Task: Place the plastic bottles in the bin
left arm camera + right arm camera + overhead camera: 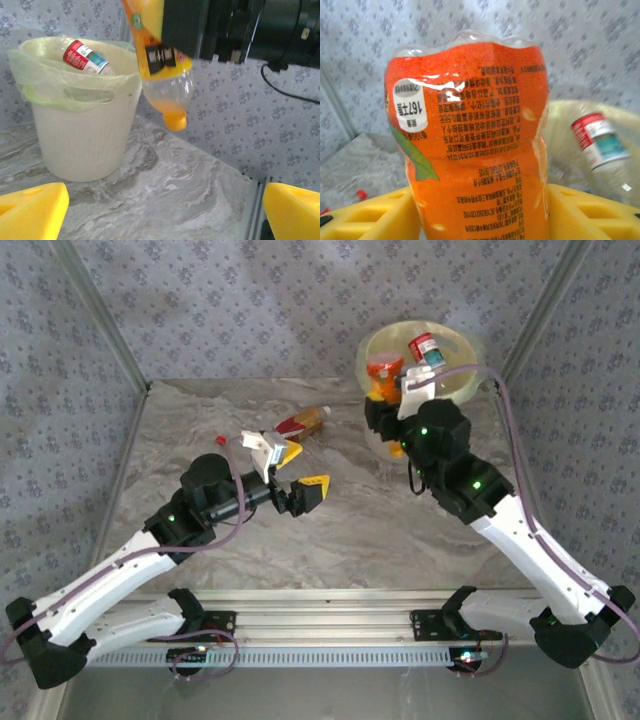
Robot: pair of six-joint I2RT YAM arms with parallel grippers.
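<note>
Right tool (pixel 480 212) clamps orange bottle (pixel 470 125), pads half hidden; bin (pixel 85 140) near

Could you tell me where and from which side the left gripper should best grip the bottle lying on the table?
Probably across its middle, from above. The bottle lies flat and diagonal on the table, red-labelled part left, amber part right, so fingers set crosswise to its long axis would close on its round sides. The left gripper is open just on its near side.
</note>
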